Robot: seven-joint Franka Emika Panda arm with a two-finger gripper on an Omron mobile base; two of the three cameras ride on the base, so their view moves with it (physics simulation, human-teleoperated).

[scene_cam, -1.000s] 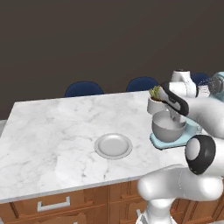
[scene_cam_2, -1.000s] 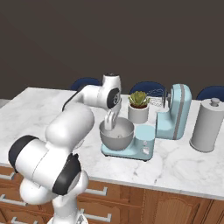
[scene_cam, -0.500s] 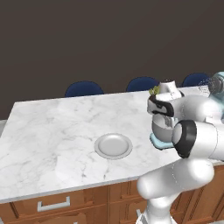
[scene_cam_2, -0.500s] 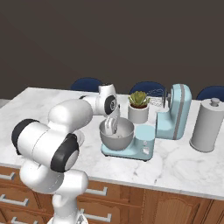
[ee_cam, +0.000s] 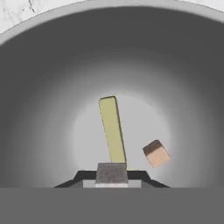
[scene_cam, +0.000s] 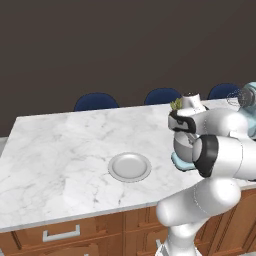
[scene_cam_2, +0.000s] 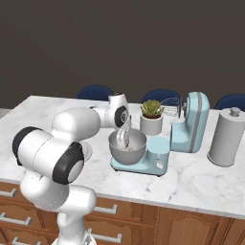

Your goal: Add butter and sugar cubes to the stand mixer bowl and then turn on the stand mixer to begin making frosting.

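Hand view: pale yellow-green butter bar (ee_cam: 112,129) lies on the floor of the deep grey metal mixer bowl (ee_cam: 48,83), just ahead of the gripper (ee_cam: 111,171) — small brown cube (ee_cam: 156,153) beside it. Gripper's width: can't tell.

Simulated home kitchen.
Marble island counter (scene_cam: 65,150), wooden drawers (scene_cam: 60,235), blue stand mixer (scene_cam_2: 184,131), paper towel roll (scene_cam_2: 226,139).

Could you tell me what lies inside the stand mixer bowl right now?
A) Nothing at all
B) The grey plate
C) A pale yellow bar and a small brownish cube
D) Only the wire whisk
C: in the hand view the butter lies on the floor of the stand mixer bowl, with a small brownish cube beside it.
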